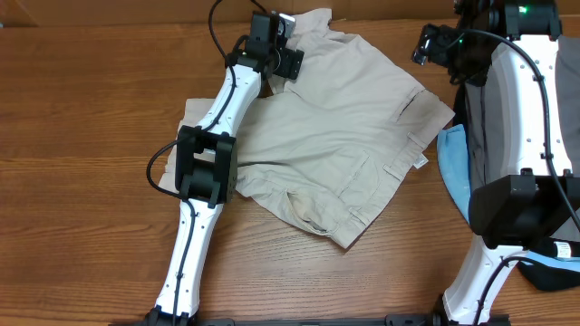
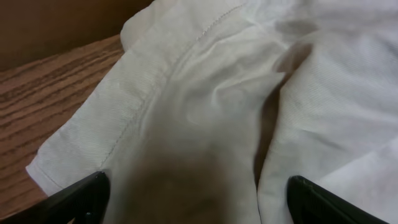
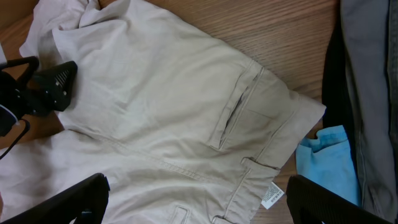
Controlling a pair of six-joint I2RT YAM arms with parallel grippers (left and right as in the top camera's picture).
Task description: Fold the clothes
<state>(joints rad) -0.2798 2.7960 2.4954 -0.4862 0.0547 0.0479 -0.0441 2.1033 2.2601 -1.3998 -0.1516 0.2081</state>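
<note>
Beige shorts (image 1: 344, 136) lie spread and rumpled on the wooden table, with a back pocket and a white label (image 3: 272, 195) towards the right. My left gripper (image 1: 283, 47) is at the shorts' far edge. In the left wrist view it is open (image 2: 199, 202), low over a stitched hem (image 2: 155, 87), with cloth between its fingers. My right gripper (image 1: 433, 45) is open and empty. It hangs high above the shorts' right side (image 3: 199, 199) and touches nothing. The shorts (image 3: 161, 106) fill most of its view.
A light blue cloth (image 1: 453, 167) and a dark grey garment (image 1: 480, 118) lie at the table's right side, under my right arm; both also show in the right wrist view, blue (image 3: 326, 165) and grey (image 3: 367, 93). Bare wood (image 1: 82, 109) lies to the left.
</note>
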